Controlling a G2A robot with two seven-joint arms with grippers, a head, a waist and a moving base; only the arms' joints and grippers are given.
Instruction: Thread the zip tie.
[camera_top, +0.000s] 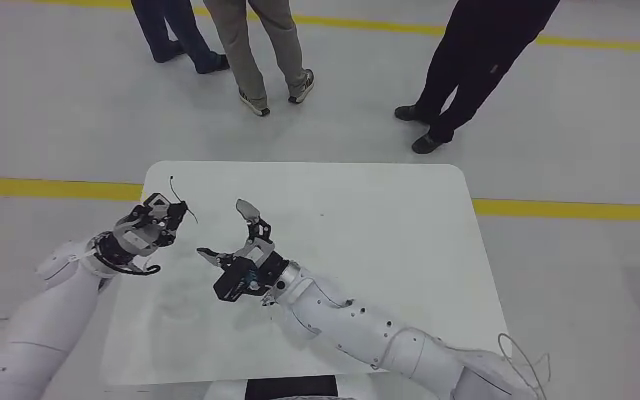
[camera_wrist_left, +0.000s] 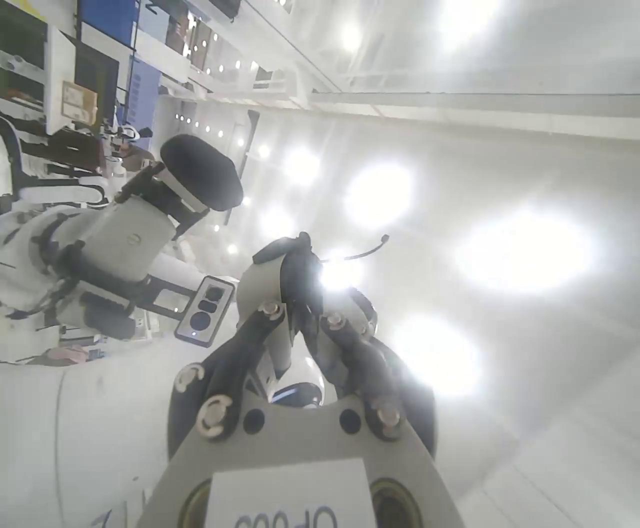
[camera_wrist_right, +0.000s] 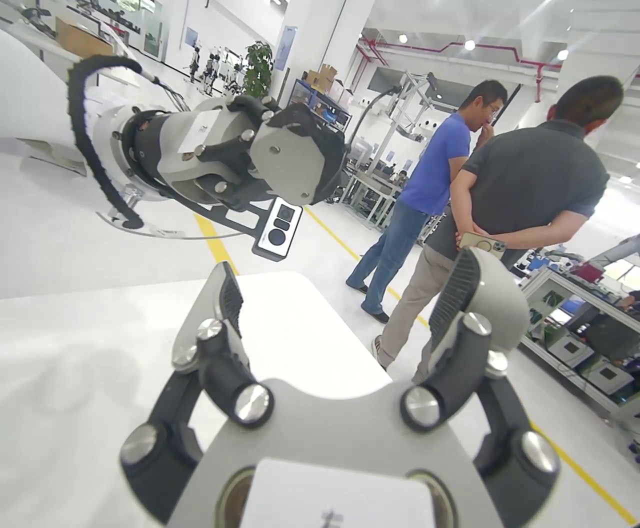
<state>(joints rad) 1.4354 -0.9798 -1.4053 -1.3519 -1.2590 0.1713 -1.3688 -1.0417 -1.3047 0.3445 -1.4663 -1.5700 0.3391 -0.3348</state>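
Note:
A thin black zip tie (camera_top: 174, 190) is pinched in my left gripper (camera_top: 176, 212), which is shut on it above the table's far left corner. In the left wrist view the tie (camera_wrist_left: 361, 253) curves out from the shut left gripper (camera_wrist_left: 302, 250) and ends in a small head. My right gripper (camera_top: 228, 232) hovers just to the right of it, open, with nothing between its ribbed pads (camera_wrist_right: 457, 290). From the right wrist, the open right gripper (camera_wrist_right: 345, 295) faces the left gripper (camera_wrist_right: 305, 155) across a short gap.
The white table (camera_top: 400, 250) with rounded corners stretches away to the right of both grippers. Its far edge (camera_top: 300, 165) lies a little beyond them. A yellow floor line (camera_top: 560, 209) runs past both sides.

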